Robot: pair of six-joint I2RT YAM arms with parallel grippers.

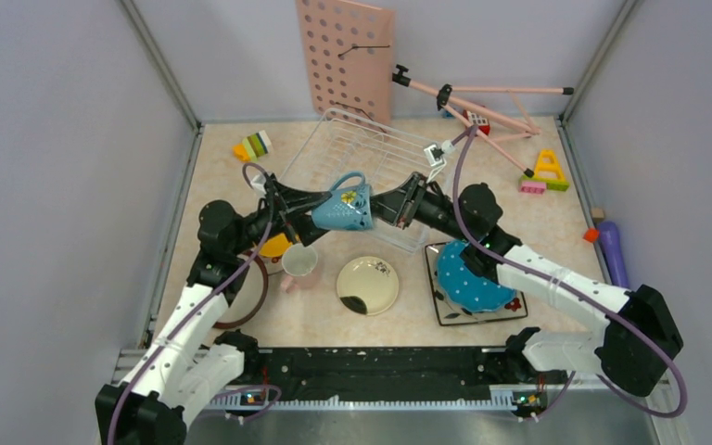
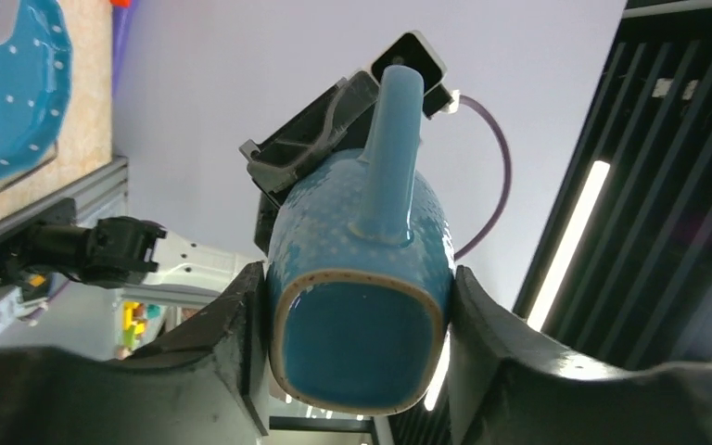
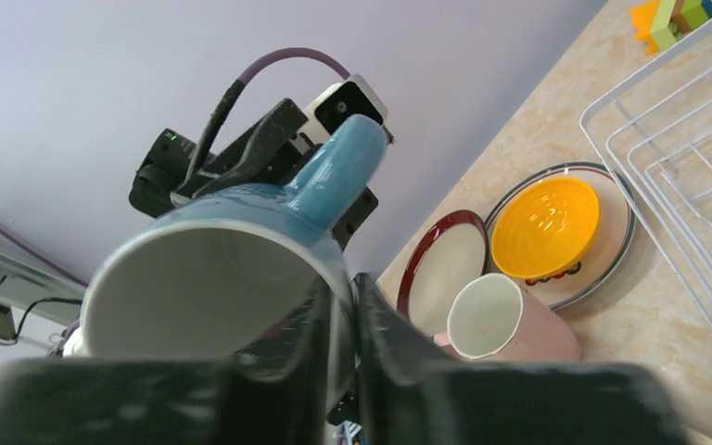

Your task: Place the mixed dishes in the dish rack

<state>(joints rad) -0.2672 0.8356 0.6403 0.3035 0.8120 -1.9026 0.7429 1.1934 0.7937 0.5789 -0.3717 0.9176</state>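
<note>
Blue cup (image 1: 345,206) hangs sideways over the near side of the dish rack (image 1: 362,139), held by 2 grippers: left gripper (image 2: 360,311) clamps its body, right gripper (image 3: 341,320) pinches its rim.

Lab test cell, grey panel walls (image 1: 56,139), aluminium frame posts (image 1: 159,65), ceiling strip lights (image 2: 565,241).

square plate (image 1: 445,315): mostly under teal plate (image 1: 471,283) | red-rimmed plate (image 1: 247,302): part-hidden
</note>
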